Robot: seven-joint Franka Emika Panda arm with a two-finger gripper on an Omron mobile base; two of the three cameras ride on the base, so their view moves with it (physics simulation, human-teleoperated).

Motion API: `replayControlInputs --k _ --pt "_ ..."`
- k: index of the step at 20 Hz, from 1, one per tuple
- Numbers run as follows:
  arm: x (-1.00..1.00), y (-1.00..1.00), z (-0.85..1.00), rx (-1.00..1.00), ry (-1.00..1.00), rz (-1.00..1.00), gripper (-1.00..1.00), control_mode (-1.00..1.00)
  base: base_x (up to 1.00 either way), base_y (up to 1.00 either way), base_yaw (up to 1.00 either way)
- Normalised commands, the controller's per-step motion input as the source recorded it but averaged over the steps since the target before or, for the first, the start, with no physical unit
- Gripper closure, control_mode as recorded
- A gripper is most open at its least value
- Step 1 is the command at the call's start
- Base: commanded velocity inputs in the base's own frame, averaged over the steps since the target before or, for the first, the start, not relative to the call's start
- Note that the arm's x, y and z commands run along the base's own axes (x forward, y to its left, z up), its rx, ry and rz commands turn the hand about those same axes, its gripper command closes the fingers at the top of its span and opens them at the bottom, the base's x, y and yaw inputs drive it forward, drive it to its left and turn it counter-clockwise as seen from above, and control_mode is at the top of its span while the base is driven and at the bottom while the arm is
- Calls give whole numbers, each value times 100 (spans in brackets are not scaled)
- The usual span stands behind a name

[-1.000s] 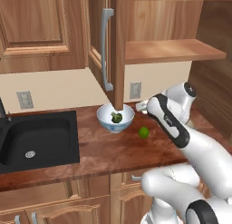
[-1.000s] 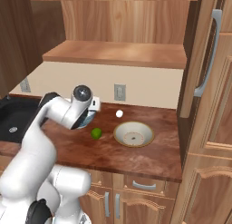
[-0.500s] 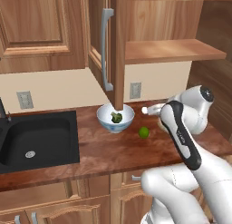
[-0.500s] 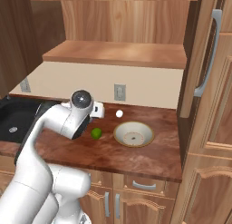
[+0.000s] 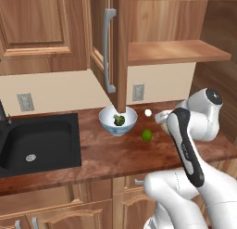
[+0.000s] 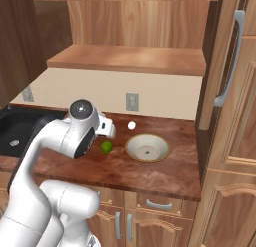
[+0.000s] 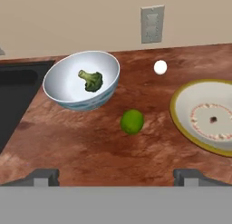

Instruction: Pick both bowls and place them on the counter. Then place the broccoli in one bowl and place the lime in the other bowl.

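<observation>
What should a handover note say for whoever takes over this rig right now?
End effector: open, holding nothing, above the counter, looking over the lime.
Blue-patterned bowl: on the counter beside the sink, with the broccoli inside.
Beige bowl: on the counter, nothing in it.
Lime: loose on the counter between the two bowls.
Small white ball: near the wall, not part of the job.
Done: both bowls placed, broccoli in.
Left: pick the lime and put it in the beige bowl.

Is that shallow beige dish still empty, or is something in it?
Empty. The beige dish shows only its bare patterned inside; the lime lies on the counter beside it, apart from it.
</observation>
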Motion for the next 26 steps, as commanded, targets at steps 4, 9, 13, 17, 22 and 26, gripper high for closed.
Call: replayControlInputs --k 4,9,13,17,22,26 --pt "-34 -24 3 0 12 -5 -100 -100 0 0 0" --pt "-31 -11 0 0 7 -1 -100 -100 0 0 0" --pt "-22 0 0 0 0 0 -100 -100 0 0 0" --pt "-1 9 -7 0 -1 5 -100 -100 0 0 0" --pt "12 7 -17 -1 -6 14 -100 -100 0 0 0" --pt "23 1 -11 -6 0 17 -100 -100 0 0 0"
